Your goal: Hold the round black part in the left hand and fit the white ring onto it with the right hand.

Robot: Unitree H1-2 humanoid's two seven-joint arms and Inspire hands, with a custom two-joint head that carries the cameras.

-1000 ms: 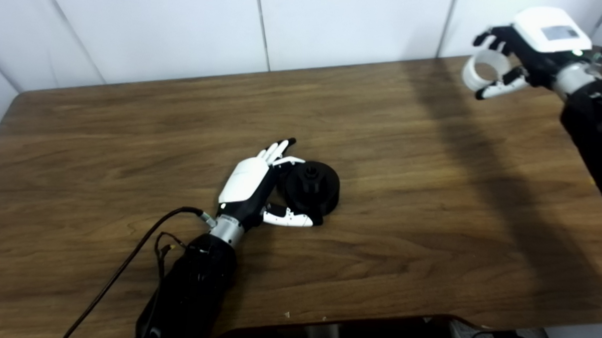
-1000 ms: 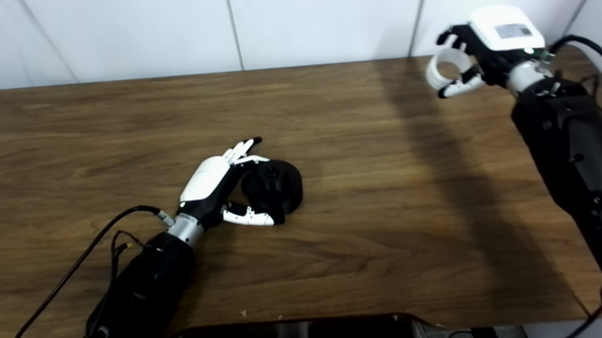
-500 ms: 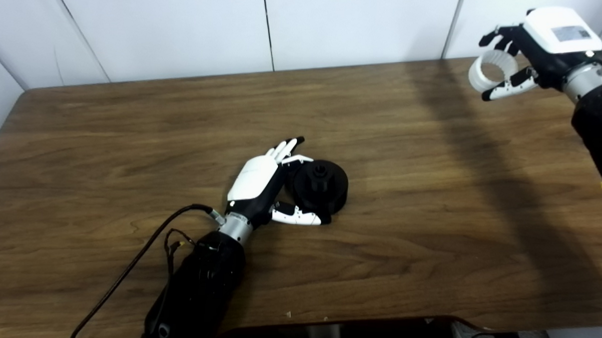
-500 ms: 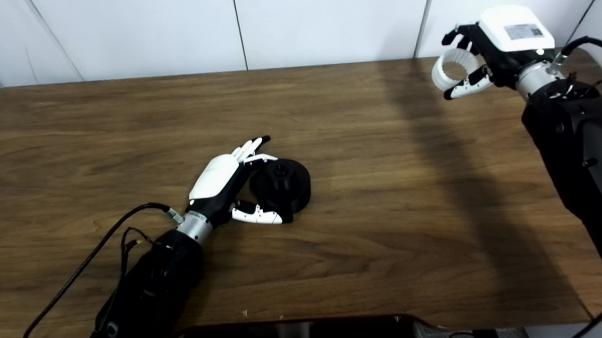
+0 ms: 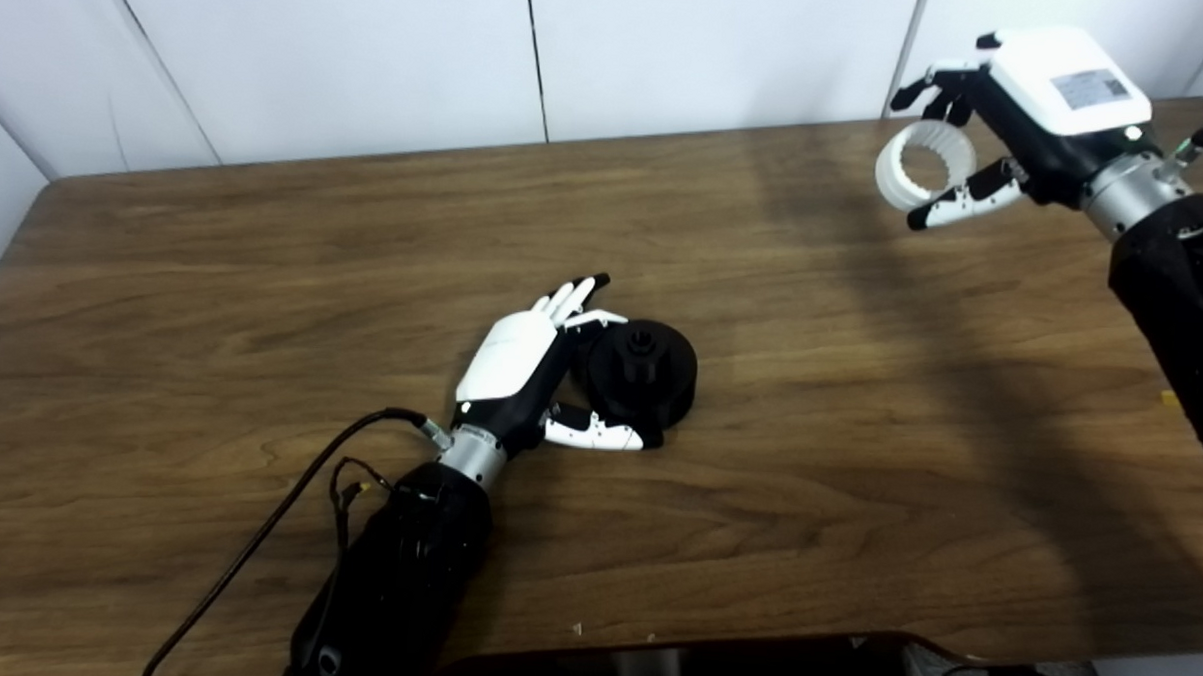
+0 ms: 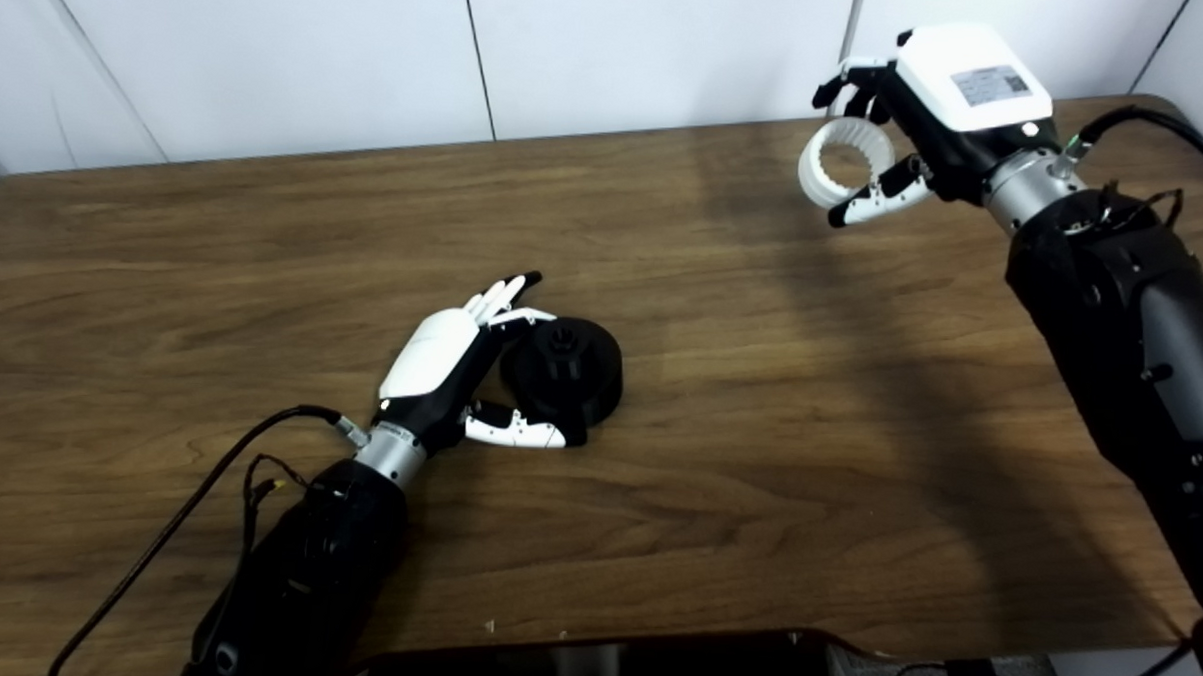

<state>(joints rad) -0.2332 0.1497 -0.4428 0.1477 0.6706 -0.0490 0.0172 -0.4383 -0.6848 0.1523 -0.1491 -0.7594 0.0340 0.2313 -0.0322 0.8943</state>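
The round black part [image 5: 642, 371] rests on the wooden table [image 5: 214, 264] near its middle, with a small hub on top. My left hand [image 5: 520, 370] lies against its left side, fingers stretched past its far edge and thumb along its near edge, apart and not closed round it. Up at the far right, my right hand [image 5: 1009, 122] is shut on the white ring [image 5: 925, 165], pinching it between fingers and thumb well above the table. The ring's ribbed inside faces the camera.
A white panelled wall [image 5: 371, 50] runs behind the table's far edge. A black cable [image 5: 275, 517] trails from my left forearm over the near left of the table. A dark glossy object [image 5: 700, 667] lies at the near edge.
My right hand has carried the white ring leftward and a little nearer, toward the middle of the table. The left hand and black part hold still; the camera shifted slightly a second ago.
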